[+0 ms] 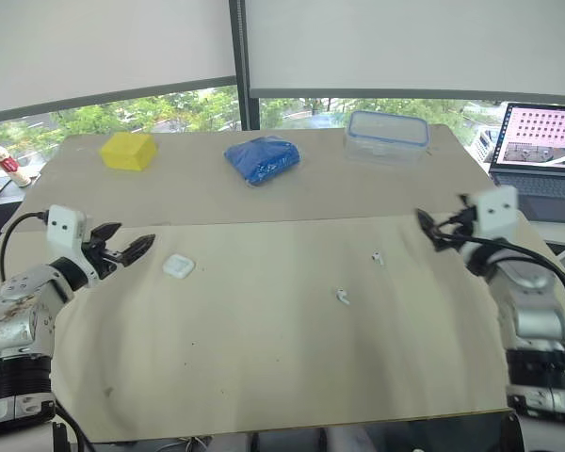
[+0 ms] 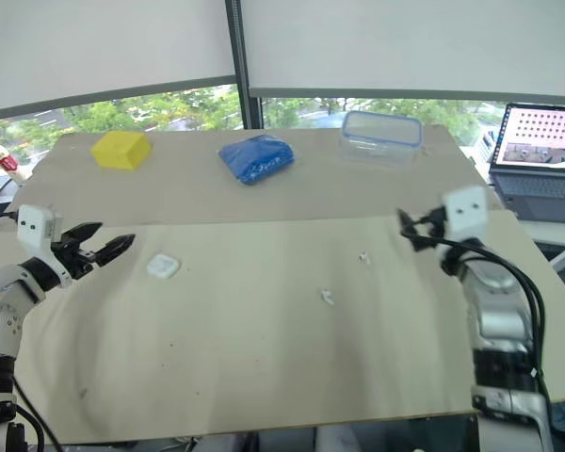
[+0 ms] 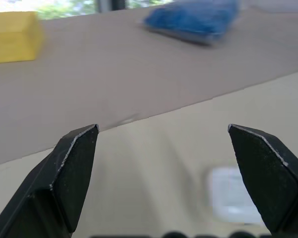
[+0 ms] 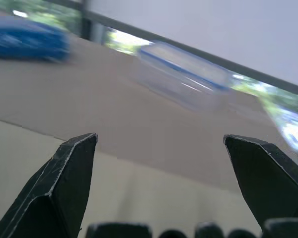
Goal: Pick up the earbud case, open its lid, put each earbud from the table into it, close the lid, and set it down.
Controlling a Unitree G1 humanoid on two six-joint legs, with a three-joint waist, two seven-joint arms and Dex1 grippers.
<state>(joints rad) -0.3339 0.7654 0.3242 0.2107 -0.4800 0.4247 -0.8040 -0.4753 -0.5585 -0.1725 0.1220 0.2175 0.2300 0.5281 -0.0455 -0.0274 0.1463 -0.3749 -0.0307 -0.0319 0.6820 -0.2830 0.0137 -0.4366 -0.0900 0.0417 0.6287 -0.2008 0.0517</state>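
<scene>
The white earbud case (image 1: 178, 266) lies closed on the light table cover, left of centre. My left gripper (image 1: 134, 241) hovers open just to its left, fingers pointing toward it; the left wrist view shows the case (image 3: 231, 201) low on the right, partly hidden behind the right finger. Two small white earbuds lie apart on the cover: one (image 1: 378, 256) right of centre, the other (image 1: 343, 298) nearer the middle. My right gripper (image 1: 429, 225) is open above the cover's right side, to the right of the earbuds and apart from them, holding nothing.
On the far table stand a yellow block (image 1: 129, 151), a blue bag (image 1: 262, 158) and a clear lidded container (image 1: 386, 135). An open laptop (image 1: 544, 151) sits at the far right. A bottle (image 1: 8, 165) stands at the far left edge.
</scene>
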